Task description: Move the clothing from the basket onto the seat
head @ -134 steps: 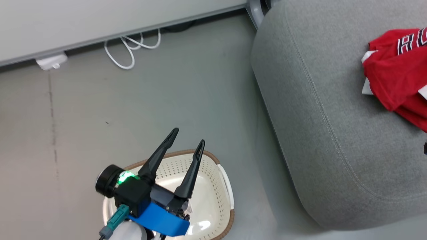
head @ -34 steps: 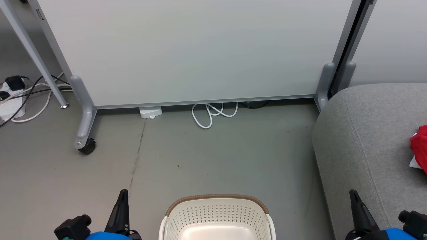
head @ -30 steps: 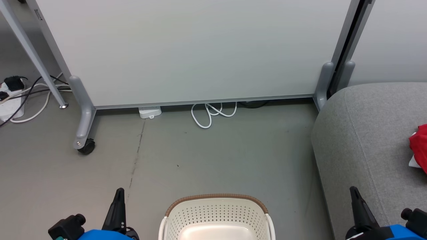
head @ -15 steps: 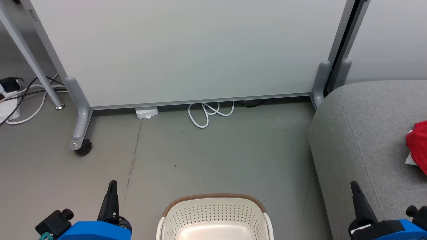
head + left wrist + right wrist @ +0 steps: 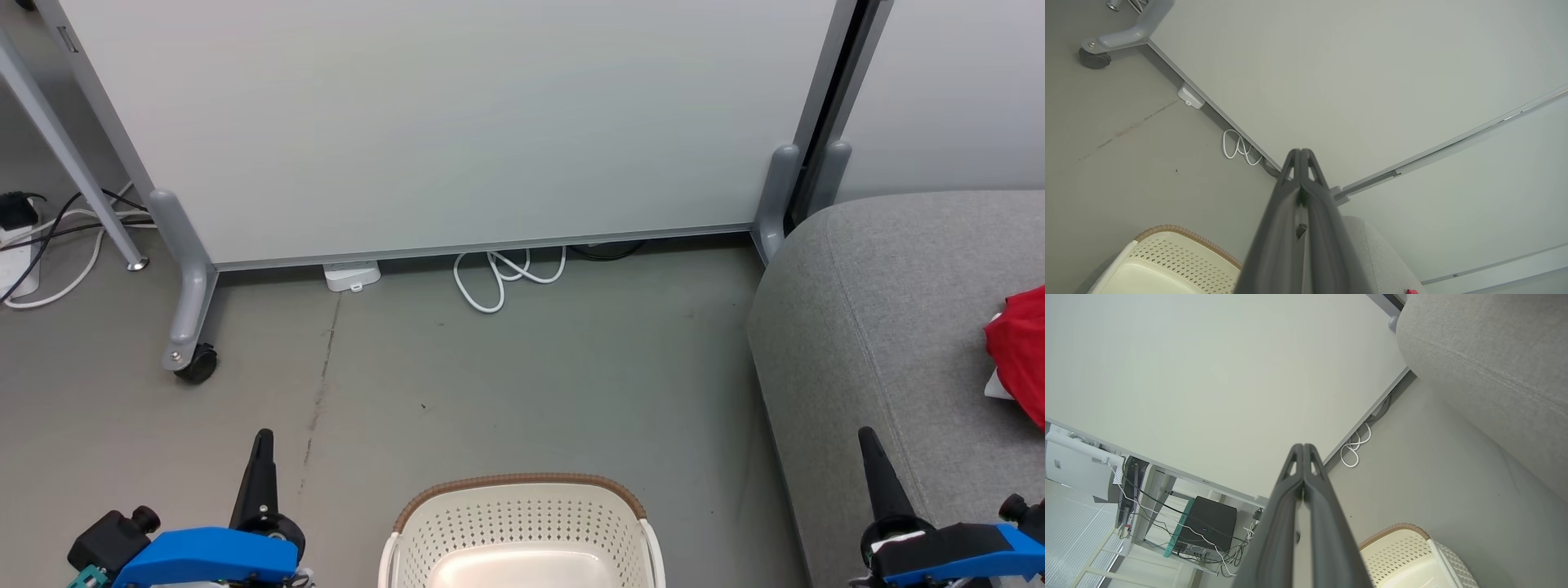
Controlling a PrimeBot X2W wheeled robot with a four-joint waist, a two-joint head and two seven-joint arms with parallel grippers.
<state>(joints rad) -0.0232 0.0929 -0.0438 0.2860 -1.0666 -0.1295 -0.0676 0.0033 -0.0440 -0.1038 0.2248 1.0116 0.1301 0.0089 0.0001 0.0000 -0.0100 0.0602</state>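
The cream perforated basket (image 5: 519, 523) with its brown rim band stands on the floor at the bottom centre, and what shows of its inside is bare. Red clothing (image 5: 1019, 353) lies on the grey seat (image 5: 882, 327) at the right edge. My left gripper (image 5: 262, 443) is shut, low at the left of the basket, holding nothing. Over the seat's near corner my right gripper (image 5: 868, 441) is shut and empty too. The left wrist view has the shut fingers (image 5: 1301, 155), the basket (image 5: 1167, 261) and a red speck of clothing (image 5: 1411, 291). Shut fingers (image 5: 1303, 449) also rise in the right wrist view, beside the basket (image 5: 1404, 555) and the seat (image 5: 1494, 367).
A pale partition panel (image 5: 457, 122) on grey castor feet (image 5: 189, 359) stands behind the basket. A white cable coil (image 5: 498, 278) and a white adapter (image 5: 353, 276) lie at its base. More cables (image 5: 49, 237) trail at the far left. Grey floor (image 5: 522, 384) stretches between panel and basket.
The head camera view has shifted slightly, so the whole scene sits a little left. Both grippers have closed and show a bit higher in the picture.
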